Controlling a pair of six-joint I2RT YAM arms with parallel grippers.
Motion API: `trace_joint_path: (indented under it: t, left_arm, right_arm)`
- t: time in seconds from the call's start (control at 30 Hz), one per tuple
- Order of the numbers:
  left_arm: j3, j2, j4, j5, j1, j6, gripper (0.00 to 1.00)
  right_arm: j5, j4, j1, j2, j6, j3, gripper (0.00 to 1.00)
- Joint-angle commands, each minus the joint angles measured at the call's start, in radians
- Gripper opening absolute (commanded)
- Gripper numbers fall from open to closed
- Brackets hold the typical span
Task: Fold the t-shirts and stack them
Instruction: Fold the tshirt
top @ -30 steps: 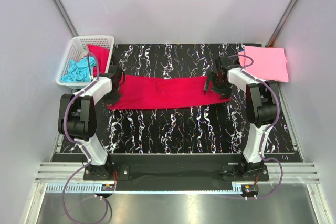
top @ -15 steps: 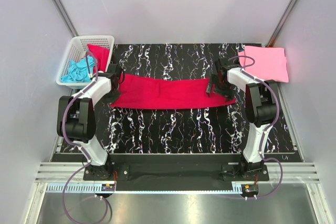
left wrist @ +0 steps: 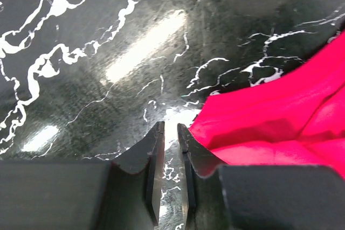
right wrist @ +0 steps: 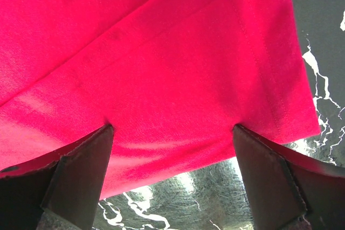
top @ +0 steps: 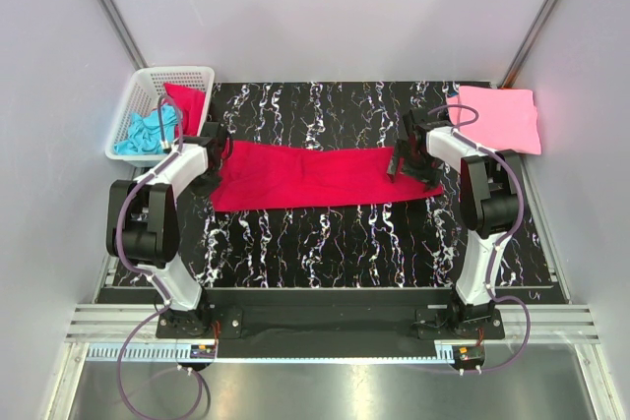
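Desk (top: 325,243): black with white veining, carrying the garments listed below.

Crimson t-shirt (top: 315,174): largest item. Laid flat as a long band running left to right across the far half of the desk. Layered folds visible at its left end in the left wrist view; hem and stitching visible at its right end in the right wrist view.

Pink t-shirt (top: 497,117): folded into a flat rectangle at the far right corner of the desk, apart from the crimson t-shirt.

Basket (top: 148,76): white plastic lattice, placed at the far left corner beside the desk's edge. Contents, two garments:
- turquoise t-shirt (top: 146,132), crumpled, on the near left side of the basket;
- red t-shirt (top: 187,103), on the right side, lying up against the right rim.

Right gripper (right wrist: 172,130): positioned low over the right end of the crimson t-shirt. Jaws spread wide, one fingertip to each side, fabric flat between them, nothing gripped.

Left gripper (left wrist: 171,133): positioned at the left end of the crimson t-shirt, over bare desk. Jaws parted by a narrow gap only, desk visible through it, nothing between them. Corner of the fabric just beside the right-hand finger.
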Motion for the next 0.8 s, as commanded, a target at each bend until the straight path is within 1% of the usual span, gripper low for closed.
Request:
trace_joint_path:
  t: [0.0, 0.07, 0.1, 0.13, 0.23, 0.33, 0.4, 0.5, 0.77]
  left_arm:
    - [0.035, -0.049, -0.021, -0.049, 0.005, -0.04, 0.2]
    - [0.021, -0.072, 0.034, 0.032, 0.002, 0.004, 0.2]
    - [0.017, -0.075, 0.095, 0.078, 0.002, 0.061, 0.2]
    - [0.015, -0.077, 0.12, 0.175, 0.0, 0.084, 0.2]
    - [0.043, -0.051, 0.169, 0.303, -0.037, 0.162, 0.2]
    - [0.084, 0.001, 0.169, 0.343, -0.104, 0.202, 0.2]
    - [0.109, 0.045, 0.171, 0.368, -0.12, 0.215, 0.2]
    - [0.133, 0.087, 0.169, 0.382, -0.136, 0.216, 0.2]
    - [0.176, 0.174, 0.148, 0.298, -0.156, 0.192, 0.2]
  right_arm:
    - [0.042, -0.073, -0.008, 0.003, 0.0, 0.004, 1.0]
    - [0.039, -0.072, -0.008, -0.005, 0.0, 0.006, 1.0]
    - [0.033, -0.073, -0.008, -0.017, 0.0, 0.006, 1.0]
    - [0.031, -0.072, -0.006, -0.025, 0.0, 0.006, 1.0]
    - [0.016, -0.064, -0.005, -0.068, -0.009, 0.011, 1.0]
    - [0.008, -0.053, 0.0, -0.114, -0.032, 0.021, 1.0]
    - [-0.004, -0.037, -0.002, -0.132, -0.06, 0.026, 1.0]
    - [-0.015, -0.02, -0.002, -0.117, -0.095, 0.047, 1.0]
    - [-0.085, 0.034, 0.0, -0.001, -0.166, 0.11, 1.0]
